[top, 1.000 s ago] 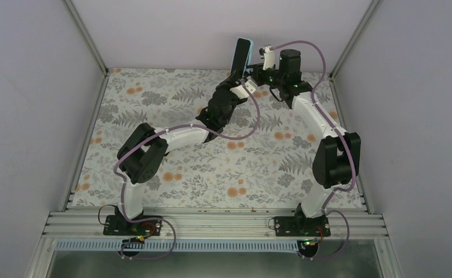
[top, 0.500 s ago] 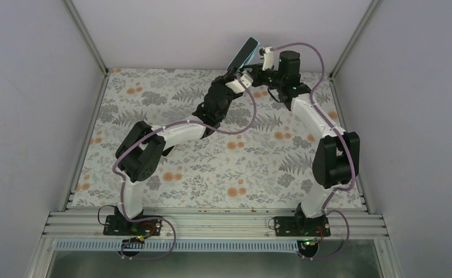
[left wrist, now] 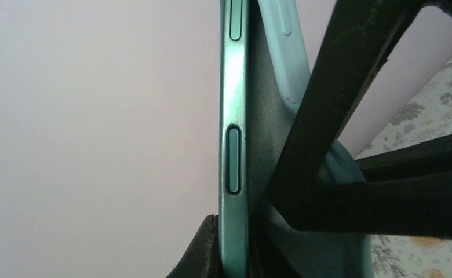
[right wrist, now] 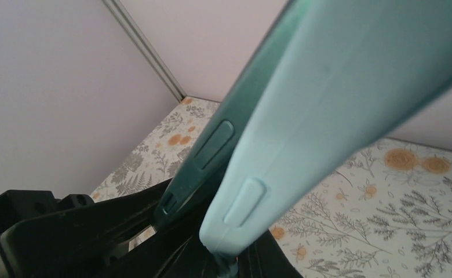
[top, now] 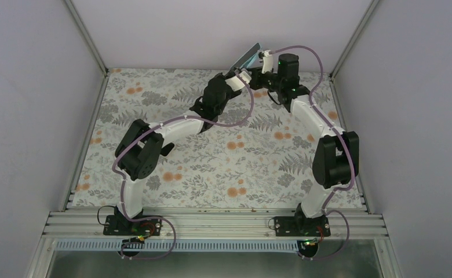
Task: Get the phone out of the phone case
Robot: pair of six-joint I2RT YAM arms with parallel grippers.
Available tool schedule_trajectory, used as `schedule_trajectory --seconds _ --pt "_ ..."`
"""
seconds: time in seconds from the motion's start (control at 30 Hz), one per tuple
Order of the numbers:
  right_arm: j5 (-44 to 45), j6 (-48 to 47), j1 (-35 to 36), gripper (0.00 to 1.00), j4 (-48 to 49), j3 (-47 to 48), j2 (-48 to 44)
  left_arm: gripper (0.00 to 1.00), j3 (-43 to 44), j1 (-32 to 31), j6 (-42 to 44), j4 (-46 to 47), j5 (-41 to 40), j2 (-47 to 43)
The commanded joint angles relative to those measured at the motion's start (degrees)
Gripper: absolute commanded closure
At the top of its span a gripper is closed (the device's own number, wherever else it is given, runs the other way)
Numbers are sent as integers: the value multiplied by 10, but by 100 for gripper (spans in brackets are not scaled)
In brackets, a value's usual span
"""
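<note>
Both arms hold the phone and its phone case in the air over the far edge of the table.

The left pincer (top: 233, 74) is pressed together on the lower end of the phone (left wrist: 233, 116). In the left wrist view one black finger (left wrist: 203, 252) lies against the phone's face, and the other finger shows on the other side of the phone's edge. The right pincer (top: 250, 70) is closed on the bottom of the light blue phone case (right wrist: 339, 104), and its black fingers cross the right side of the left wrist view. The phone's darker teal edge, with its side buttons showing, stands apart from the case wall along most of its length, leaving a dark gap between them. Lower down the two meet between the pincers. Both are tilted, their top ends leaning toward the back wall, well above the flowered table (top: 212, 168).
</note>
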Motion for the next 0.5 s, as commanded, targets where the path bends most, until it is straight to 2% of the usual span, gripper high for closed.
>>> schedule_trajectory --seconds 0.0,0.27,0.47 --pt "-115 -52 25 97 -152 -17 0 98 35 71 -41 48 -69 -29" --pt "-59 -106 -43 97 -201 15 28 98 35 94 -79 -19 -7 -58" --pt "-9 -133 -93 97 -184 -7 10 98 16 109 -74 -24 6 -76"
